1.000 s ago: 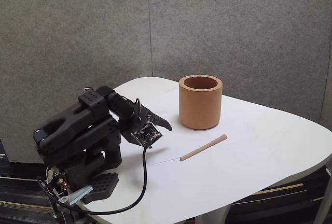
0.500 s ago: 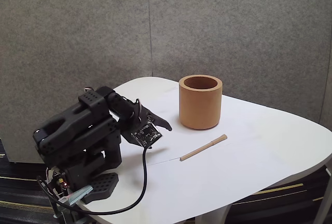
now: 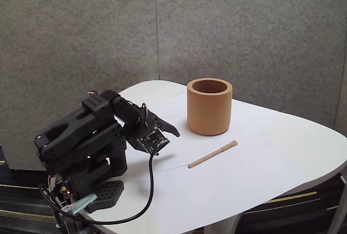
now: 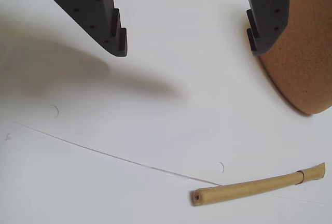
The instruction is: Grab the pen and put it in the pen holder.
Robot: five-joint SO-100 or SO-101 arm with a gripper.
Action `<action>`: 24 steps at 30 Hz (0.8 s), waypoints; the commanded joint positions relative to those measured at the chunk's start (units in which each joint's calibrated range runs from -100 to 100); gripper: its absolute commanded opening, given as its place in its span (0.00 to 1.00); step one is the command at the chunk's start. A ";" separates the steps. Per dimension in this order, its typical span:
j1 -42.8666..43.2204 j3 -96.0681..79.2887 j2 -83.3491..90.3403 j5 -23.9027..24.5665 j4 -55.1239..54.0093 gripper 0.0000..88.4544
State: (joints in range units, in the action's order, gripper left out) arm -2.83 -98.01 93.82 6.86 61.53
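The pen [image 3: 212, 154] is lying flat on the white bench [image 3: 271, 158], just in front of the pen holder [image 3: 210, 106], untouched. In the wrist view the pen [image 4: 258, 185] is running nearly crosswise, low and right of where my jaws [image 4: 187, 40] are hanging wide and empty, the pen holder [image 4: 306, 63] sitting beside my right finger. I am judging that I need to reach forward and right, straddling its long axis across its width.

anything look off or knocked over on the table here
Nothing stands out. The pen holder stands upright and looks intact, the pen lies flat on the white table apart from it, and the gripper hangs open, holding nothing.
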 commanded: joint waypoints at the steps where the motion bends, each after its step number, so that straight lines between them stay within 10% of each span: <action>1: -0.17 0.54 0.08 -0.31 -0.59 0.37; 16: -0.17 22.02 -2.44 -0.36 -1.10 0.37; 24: -0.39 57.85 -33.75 0.01 -4.58 0.37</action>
State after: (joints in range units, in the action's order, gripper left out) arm -2.90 -62.73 76.38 6.81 58.05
